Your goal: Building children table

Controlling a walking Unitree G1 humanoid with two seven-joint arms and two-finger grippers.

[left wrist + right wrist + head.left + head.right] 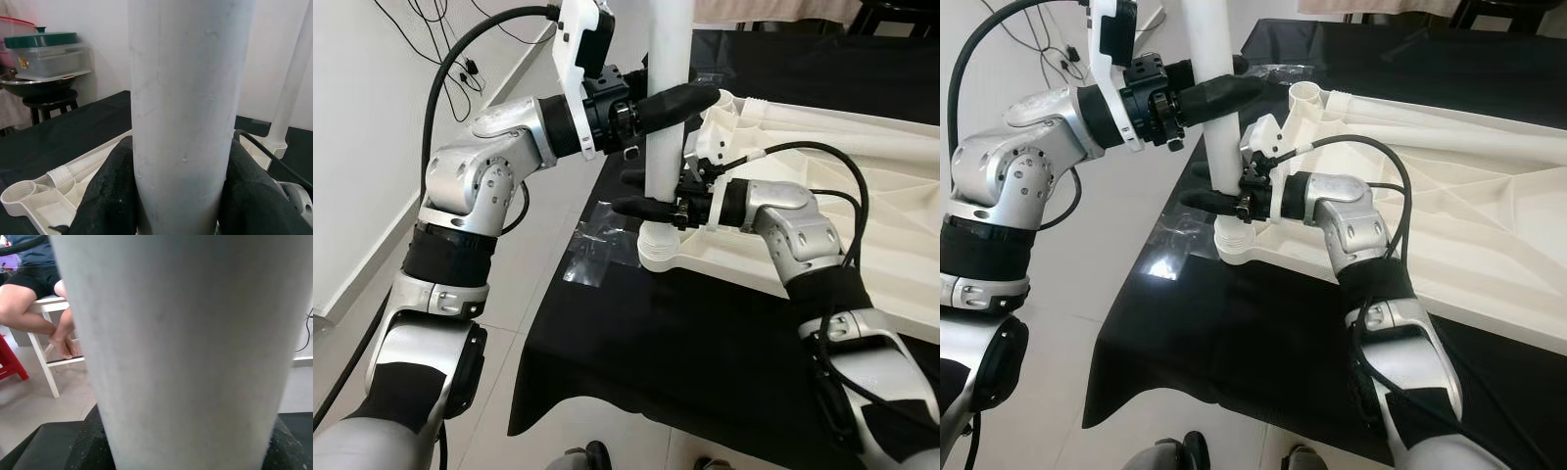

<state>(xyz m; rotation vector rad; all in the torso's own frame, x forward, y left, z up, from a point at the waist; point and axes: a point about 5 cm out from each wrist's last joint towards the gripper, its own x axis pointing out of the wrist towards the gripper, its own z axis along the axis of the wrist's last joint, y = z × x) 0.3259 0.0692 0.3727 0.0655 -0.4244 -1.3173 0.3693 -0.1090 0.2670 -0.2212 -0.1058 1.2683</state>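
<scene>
While the white table leg stood upright at the near left corner of the overturned white tabletop, both hands were clamped on it. The left hand gripped the leg high up, its black fingers pressed to either side of the tube, with the silver arm reaching in from the left. The right hand gripped the same leg lower down, just above the ribbed collar where the leg met the corner socket; one finger lay in front of the tube and one behind. The tabletop lay underside up on a black cloth covering the table, its moulded ribs showing, running from the near left toward the far right. A second threaded socket sat open at the far left corner of the tabletop, no leg in it. The left wrist view showed another white leg already upright at a far corner, and beyond it a stool carrying stacked containers with a green lid. The right wrist view showed a person's bare legs seated on a white stool, with a red object beside it on the floor. Black cables trailed along the white wall at far left.
</scene>
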